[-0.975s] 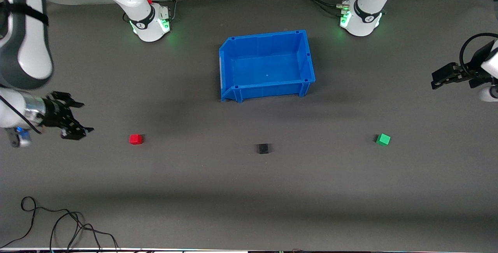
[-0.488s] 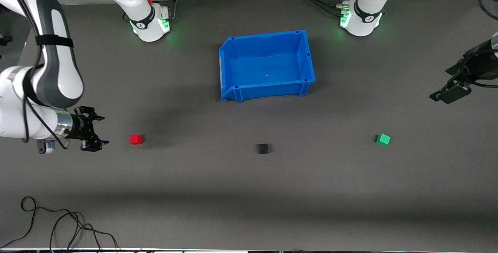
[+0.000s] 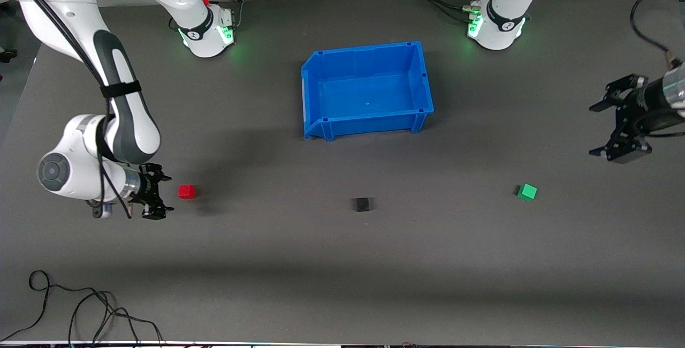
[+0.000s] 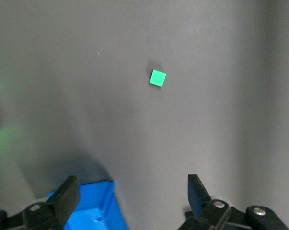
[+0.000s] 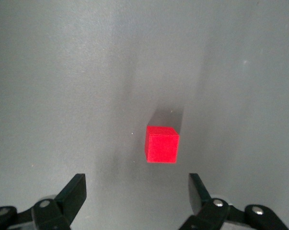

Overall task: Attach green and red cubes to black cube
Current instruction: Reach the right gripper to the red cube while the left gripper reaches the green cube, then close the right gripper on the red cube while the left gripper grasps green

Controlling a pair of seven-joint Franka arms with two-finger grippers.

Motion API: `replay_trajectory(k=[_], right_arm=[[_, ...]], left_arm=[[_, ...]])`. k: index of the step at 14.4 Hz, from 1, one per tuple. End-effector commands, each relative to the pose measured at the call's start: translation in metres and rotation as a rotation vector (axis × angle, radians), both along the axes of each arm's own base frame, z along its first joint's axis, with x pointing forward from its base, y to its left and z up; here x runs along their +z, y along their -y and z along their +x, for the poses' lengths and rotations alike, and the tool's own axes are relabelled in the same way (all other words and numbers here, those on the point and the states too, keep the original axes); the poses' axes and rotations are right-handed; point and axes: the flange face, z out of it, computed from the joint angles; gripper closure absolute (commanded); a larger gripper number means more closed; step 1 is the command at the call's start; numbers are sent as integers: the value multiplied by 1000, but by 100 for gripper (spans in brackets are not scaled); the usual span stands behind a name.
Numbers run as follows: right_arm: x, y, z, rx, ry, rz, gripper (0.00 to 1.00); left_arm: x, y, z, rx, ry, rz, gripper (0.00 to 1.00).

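Resting on the grey mat, the three cubes lie well apart in a loose row. The red cube sits toward the right arm's end of the table, the black cube near the middle, and the green cube toward the left arm's end. The black cube lies slightly nearer to the front camera than the other two. A blue bin stands farther from the front camera than the black cube.

The right gripper is low, just beside the red cube, on the side toward the right arm's end of the table. Its jaws are spread wide and hold nothing; the right wrist view shows the red cube just ahead of the two fingertips, not touching either.

The left gripper hangs over the mat near the left arm's end. Its jaws are released and empty. The left wrist view shows the green cube well apart from the fingers.
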Motion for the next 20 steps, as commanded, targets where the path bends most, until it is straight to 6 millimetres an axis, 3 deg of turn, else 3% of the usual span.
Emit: replay_trajectory(k=[1, 5, 10, 12, 13, 15, 16, 19, 20], right_arm=[[-21, 5, 2, -50, 3, 2, 7], [-40, 9, -4, -70, -31, 8, 8], [-62, 7, -8, -70, -30, -3, 8], [-68, 8, -11, -72, -28, -6, 9], [-69, 8, -11, -73, -25, -8, 13], [-71, 8, -12, -72, -28, -7, 40], [-72, 7, -11, -70, -28, -8, 48], [-73, 6, -11, -67, -30, -9, 49], [-73, 6, -11, -67, -30, -9, 60]], left_arm=[[-47, -16, -3, 115, 3, -37, 0], [-119, -28, -6, 66, 62, -58, 0], [-194, -33, 16, -90, 76, -66, 0], [-220, -44, 21, -145, 87, -94, 0], [-235, -45, 23, -177, 92, -107, 0], [-261, -47, 29, -195, 89, -105, 0], [-272, -47, 31, -202, 90, -99, 0], [-303, -48, 37, -233, 73, -101, 0], [-314, -49, 38, -232, 59, -103, 0]])
